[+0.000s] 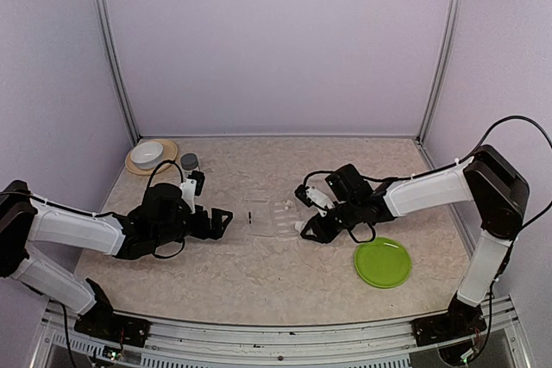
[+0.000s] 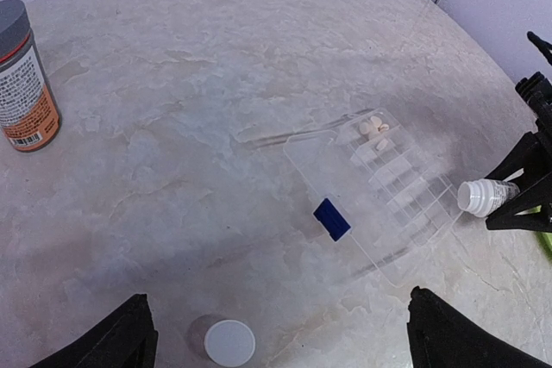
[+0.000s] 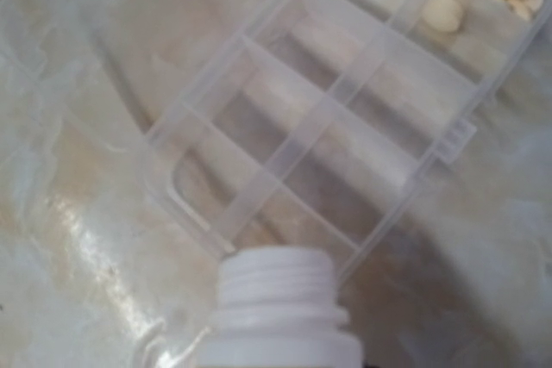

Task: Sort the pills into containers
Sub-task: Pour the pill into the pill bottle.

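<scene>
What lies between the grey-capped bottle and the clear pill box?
Nothing: in the left wrist view, only bare table stretches from the bottle to the box.

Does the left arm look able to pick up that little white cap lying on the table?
Probably yes. The left gripper is open, and the white cap lies on the table close beneath it, with nothing over or against it.
</scene>
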`<state>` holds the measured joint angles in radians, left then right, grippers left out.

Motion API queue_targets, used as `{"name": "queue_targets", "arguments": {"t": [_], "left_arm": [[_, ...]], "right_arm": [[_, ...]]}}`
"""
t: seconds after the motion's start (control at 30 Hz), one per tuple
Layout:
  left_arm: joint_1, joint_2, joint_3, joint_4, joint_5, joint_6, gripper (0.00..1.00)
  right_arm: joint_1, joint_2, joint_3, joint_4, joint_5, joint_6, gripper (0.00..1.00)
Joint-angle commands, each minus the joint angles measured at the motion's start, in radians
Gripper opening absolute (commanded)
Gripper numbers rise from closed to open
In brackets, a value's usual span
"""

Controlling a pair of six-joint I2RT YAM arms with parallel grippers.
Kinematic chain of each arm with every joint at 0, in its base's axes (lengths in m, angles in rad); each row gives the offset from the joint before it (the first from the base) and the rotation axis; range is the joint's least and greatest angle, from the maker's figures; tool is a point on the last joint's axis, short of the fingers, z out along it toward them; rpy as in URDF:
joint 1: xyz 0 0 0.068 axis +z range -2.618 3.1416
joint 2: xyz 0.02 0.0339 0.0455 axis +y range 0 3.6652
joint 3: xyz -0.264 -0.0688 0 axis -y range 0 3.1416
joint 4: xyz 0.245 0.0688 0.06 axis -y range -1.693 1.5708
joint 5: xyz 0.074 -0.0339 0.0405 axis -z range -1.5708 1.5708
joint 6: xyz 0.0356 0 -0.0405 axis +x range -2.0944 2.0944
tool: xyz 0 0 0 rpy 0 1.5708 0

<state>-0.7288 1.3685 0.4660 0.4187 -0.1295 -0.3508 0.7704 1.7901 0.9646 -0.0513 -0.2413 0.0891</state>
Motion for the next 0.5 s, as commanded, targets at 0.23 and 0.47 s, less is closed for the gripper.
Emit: {"name": "queue_targets", "arguments": {"t": [0.23,0.47], "left_arm": [[0.008,-0.003,-0.007,0.025,0.015,0.001,0.99],[0.008,-0.006,-0.007,0.025,0.014,0.001,0.99]], "right_arm": [[0.01,0.018,0.05,-0.076,0.016,-0.027,0.0],[0.01,0.021,0.065,-0.105,0.018,-0.031,0.0]]}}
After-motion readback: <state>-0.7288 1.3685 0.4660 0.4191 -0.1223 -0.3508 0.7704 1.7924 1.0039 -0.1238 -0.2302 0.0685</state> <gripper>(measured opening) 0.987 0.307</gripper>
